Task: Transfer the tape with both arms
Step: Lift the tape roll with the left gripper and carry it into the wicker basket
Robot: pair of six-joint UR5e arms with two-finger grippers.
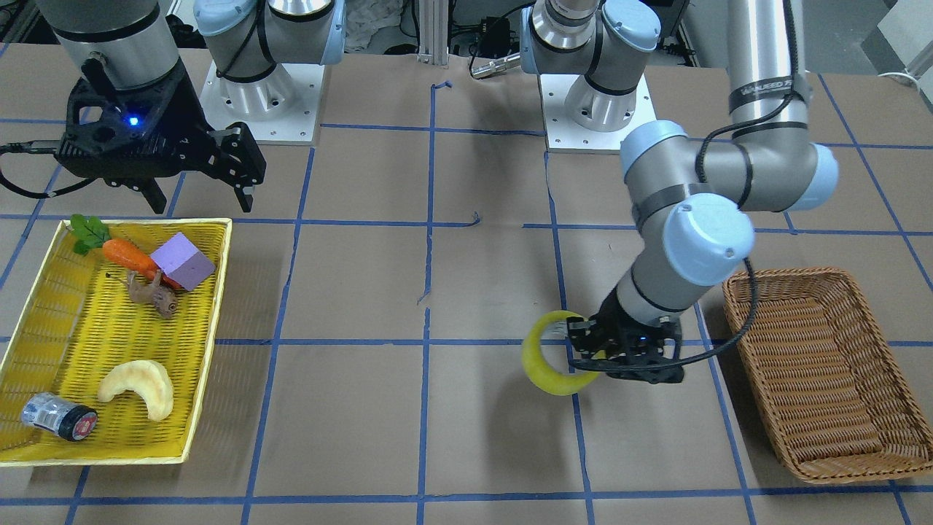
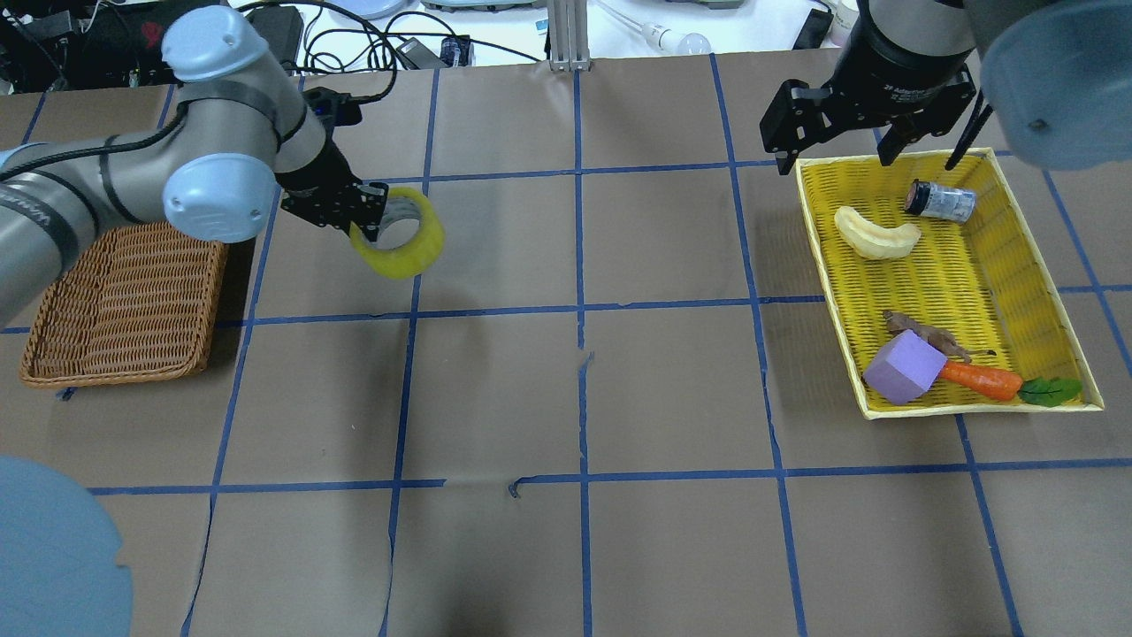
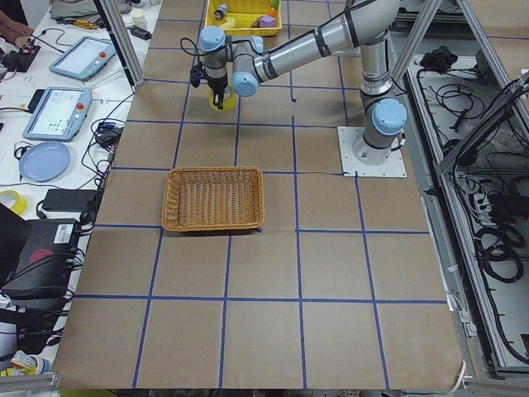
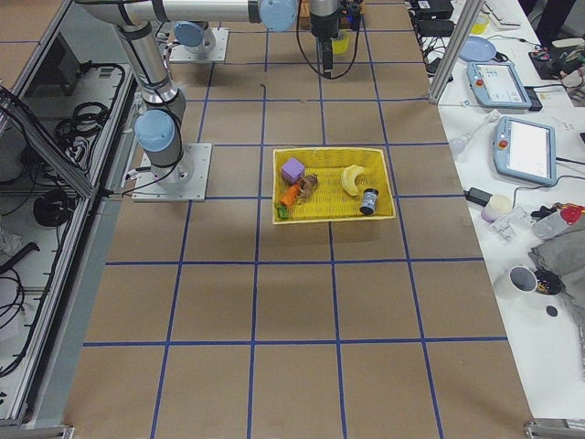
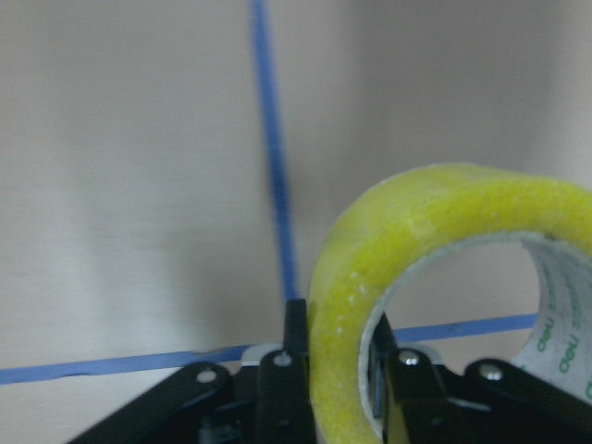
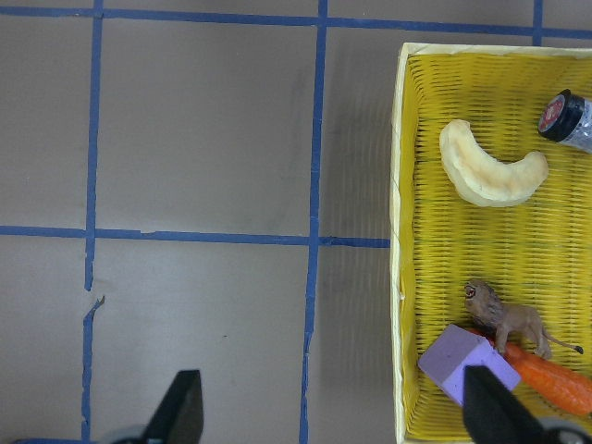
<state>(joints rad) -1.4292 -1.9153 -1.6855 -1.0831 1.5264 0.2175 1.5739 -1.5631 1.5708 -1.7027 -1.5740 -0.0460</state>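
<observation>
Seen from overhead, a wicker basket [image 2: 124, 301] lies at 9 o'clock on the desk [image 2: 672, 380]. A yellow tray [image 2: 973, 292] at 2 o'clock holds a pale crescent toy [image 2: 875, 234], a black-capped jar [image 2: 939, 200], a purple block [image 2: 902, 367], a carrot [image 2: 977, 379] and a small lion figure [image 2: 924, 334]. The right pincer [image 2: 836, 155] hangs over the tray's 11 o'clock corner, jaws wide apart and holding nothing. The tape [image 2: 416, 252] is at 10 o'clock on the desk, at 2 o'clock from the basket — one blue grid line [image 2: 256, 292] runs between them. The left pincer [image 2: 364, 217] is clamped on the roll's wall, one jaw inside the ring and one outside, holding it on edge above the desk. The roll is translucent yellow, with a whitish core that bears green print.
</observation>
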